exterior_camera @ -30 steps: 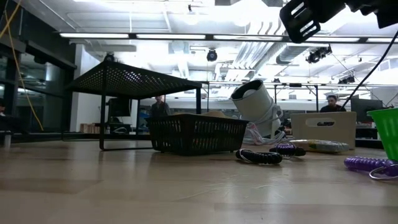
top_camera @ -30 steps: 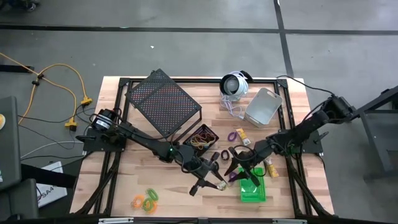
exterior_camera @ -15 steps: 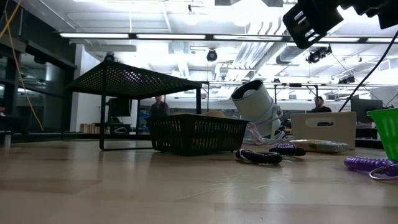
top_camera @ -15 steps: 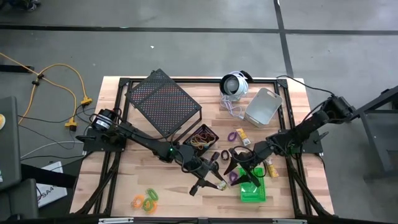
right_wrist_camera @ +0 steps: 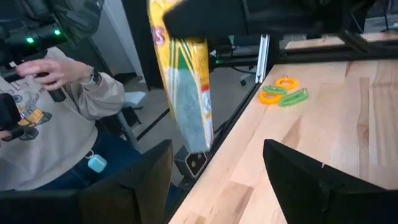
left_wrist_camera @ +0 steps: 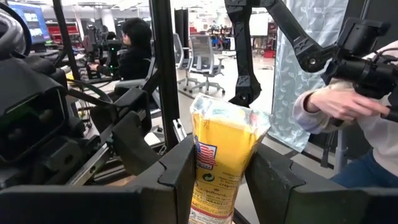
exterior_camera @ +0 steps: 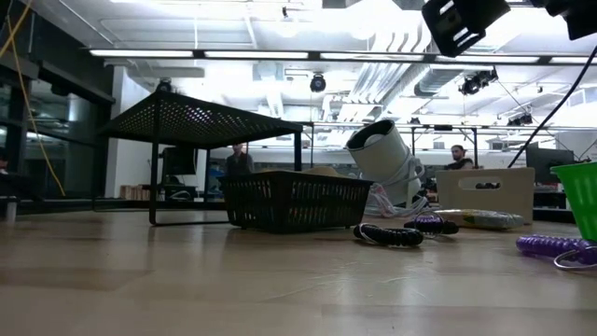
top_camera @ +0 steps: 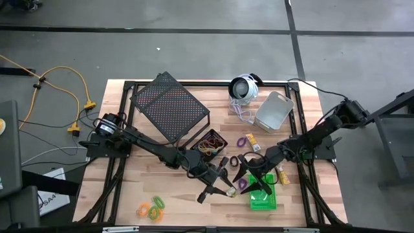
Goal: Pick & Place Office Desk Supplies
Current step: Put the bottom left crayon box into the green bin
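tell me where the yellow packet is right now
In the left wrist view the yellow packet stands pinched in the left pincer; seen from above, that is mid-table near the front, beside the green bin.

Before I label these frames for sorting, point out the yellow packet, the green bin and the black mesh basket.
yellow packet [left_wrist_camera: 221, 158]: left wrist view, printed front face.
green bin [top_camera: 262, 195]: high view, its floor.
black mesh basket [exterior_camera: 294, 203]: low view, near side wall.

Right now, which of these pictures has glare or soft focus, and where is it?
Low view: ceiling lights blow out the top around the dark gripper part; the near table is soft. Left wrist view: the yellow packet is sharp, the room behind softer. Right wrist view: the near fingers are blurred.
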Robot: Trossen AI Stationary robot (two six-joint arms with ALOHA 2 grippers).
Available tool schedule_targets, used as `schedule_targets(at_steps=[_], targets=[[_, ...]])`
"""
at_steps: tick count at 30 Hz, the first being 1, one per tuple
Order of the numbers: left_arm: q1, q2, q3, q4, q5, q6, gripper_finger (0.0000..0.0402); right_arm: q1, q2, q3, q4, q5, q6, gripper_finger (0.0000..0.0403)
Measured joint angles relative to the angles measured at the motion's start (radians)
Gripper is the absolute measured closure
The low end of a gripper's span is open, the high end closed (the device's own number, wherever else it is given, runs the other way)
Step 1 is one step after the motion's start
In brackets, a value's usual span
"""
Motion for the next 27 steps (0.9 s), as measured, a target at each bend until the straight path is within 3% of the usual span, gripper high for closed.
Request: schedule_targets(at_steps=[27], targets=[[0.045,0.000,0.000,0.000,0.000,-0.007,0.0282,-0.005,0.000,0.000,0.087,-0.006,-0.064,0.0175]])
